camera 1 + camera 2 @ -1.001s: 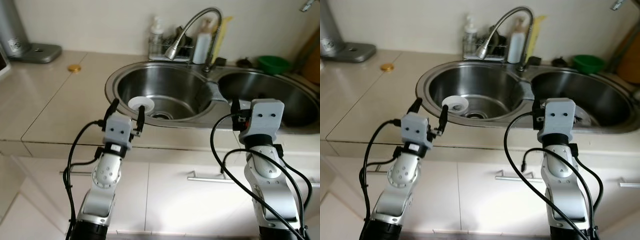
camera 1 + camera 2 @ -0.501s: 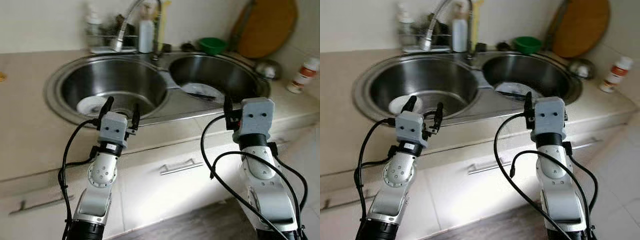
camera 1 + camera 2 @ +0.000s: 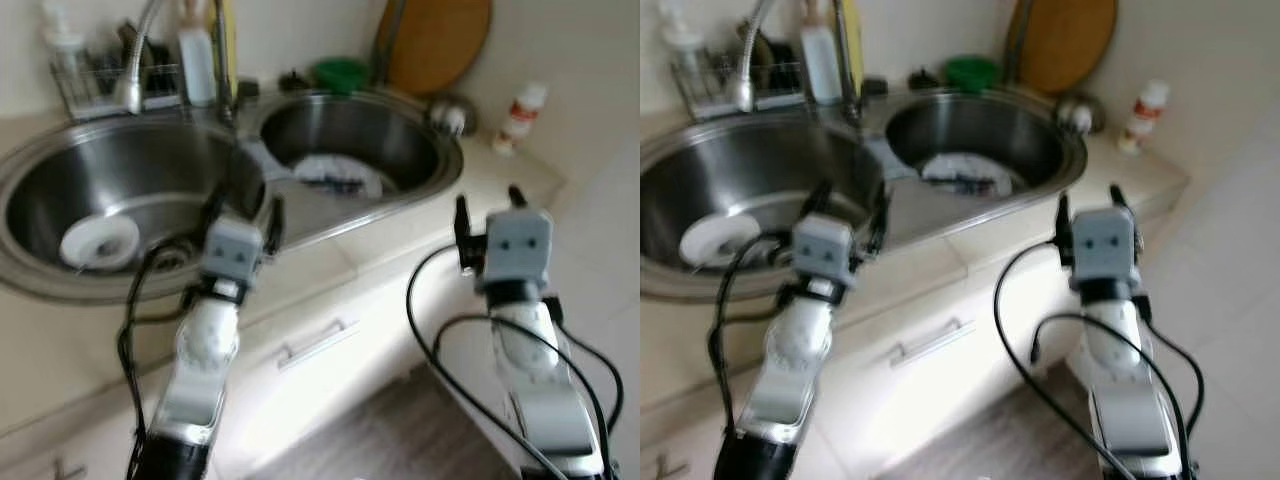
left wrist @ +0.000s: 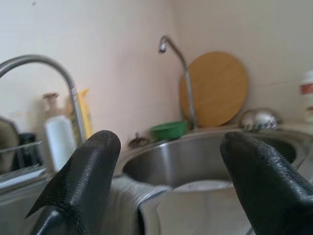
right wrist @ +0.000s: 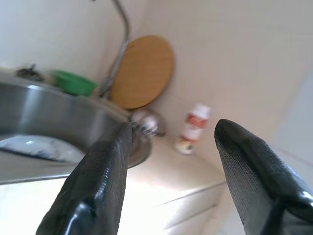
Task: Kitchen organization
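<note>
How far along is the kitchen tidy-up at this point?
Nothing looks done. Both the left gripper and right gripper are open and empty, held before the counter. Left to do: a white dish sits in the left basin, a plate in the right, a bottle by the corner.

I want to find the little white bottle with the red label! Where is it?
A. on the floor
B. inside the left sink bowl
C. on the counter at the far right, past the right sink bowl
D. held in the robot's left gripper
C: the white bottle stands on the counter to the right of the right sink bowl, near the wall.
</note>
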Controlling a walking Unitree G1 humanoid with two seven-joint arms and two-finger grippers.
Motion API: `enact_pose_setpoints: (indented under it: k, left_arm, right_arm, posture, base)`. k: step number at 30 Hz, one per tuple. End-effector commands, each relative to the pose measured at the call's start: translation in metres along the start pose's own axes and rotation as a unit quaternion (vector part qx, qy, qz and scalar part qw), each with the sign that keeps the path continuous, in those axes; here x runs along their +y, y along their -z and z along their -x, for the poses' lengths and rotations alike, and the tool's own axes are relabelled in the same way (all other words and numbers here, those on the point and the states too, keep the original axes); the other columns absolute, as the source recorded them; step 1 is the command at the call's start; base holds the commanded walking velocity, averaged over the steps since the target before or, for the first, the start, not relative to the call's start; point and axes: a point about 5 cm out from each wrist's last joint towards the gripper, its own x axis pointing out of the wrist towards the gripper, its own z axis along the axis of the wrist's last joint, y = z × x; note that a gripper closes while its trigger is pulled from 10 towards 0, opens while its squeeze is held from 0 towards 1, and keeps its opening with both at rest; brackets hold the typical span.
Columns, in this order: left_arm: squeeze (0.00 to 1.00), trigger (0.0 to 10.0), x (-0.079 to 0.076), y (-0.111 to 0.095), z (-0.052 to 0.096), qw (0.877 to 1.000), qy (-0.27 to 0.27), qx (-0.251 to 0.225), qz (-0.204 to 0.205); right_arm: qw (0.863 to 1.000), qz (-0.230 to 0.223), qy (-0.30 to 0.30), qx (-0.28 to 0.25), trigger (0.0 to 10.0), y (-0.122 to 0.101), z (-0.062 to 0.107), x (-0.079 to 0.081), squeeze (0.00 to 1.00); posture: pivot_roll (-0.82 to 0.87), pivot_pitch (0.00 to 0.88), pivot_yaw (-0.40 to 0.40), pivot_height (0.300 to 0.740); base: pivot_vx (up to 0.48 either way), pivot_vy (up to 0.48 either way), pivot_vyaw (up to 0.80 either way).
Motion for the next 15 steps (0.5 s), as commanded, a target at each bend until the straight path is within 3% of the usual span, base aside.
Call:
enact_pose_setpoints:
  k: [1,15]
  left_arm:
    - [0.00,10.0,0.0027,0.0004,0.0009,1.000,-0.001,-0.001,-0.006]
    - [0.00,10.0,-0.0007,0.0036,-0.0008,1.000,0.010,0.004,-0.008]
  right_arm:
    - [1.000,0.006,0.007,-0.010,10.0,-0.0032,0.0001,-0.0008,0.00]
    - [1.000,0.014,0.024,-0.012,10.0,-0.0009,-0.0009,-0.0020,0.00]
  posture:
    - [0.07,0.000,-0.081,0.740]
    - [0.06,0.000,-0.055,0.740]
  base:
    - [0.000,0.000,-0.80]
    - [0.000,0.000,-0.80]
